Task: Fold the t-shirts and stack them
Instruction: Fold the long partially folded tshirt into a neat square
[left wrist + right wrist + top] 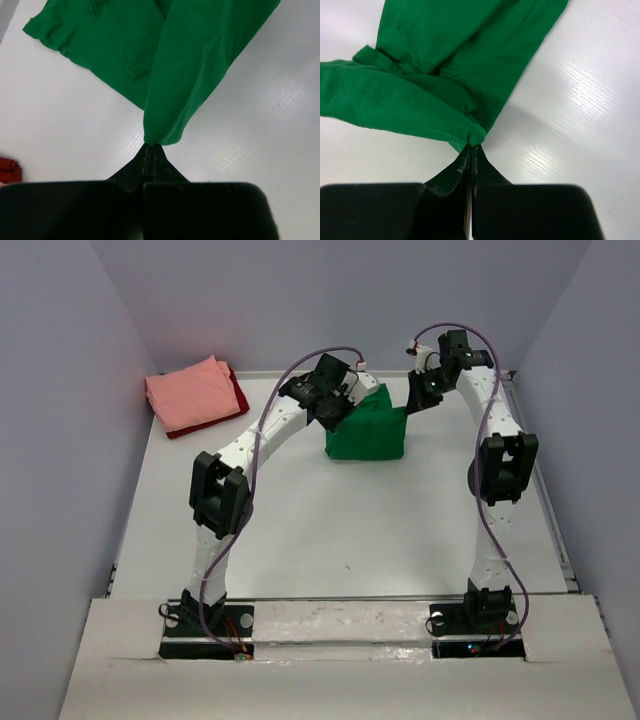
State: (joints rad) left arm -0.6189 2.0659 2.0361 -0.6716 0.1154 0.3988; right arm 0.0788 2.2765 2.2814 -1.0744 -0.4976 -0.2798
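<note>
White tabletop [350, 530] fills the centre of the frame, enclosed by three plain, pale grey-lilac surfaces: back wall [340, 300] at top, left wall [60, 460], right wall [600, 390]. A raised rim [549, 500] edges the table's right side. A pale ledge [340, 670] spans the bottom. Soft light glints off the glossy surface in both wrist views.

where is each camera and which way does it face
top external: above and behind the left arm and right arm, looking down on the table; both show.
left wrist: on the left arm, facing down past the left end effector, shut on the green tee.
right wrist: likewise, right end effector shut on the same tee.
shared: the green tee.
</note>
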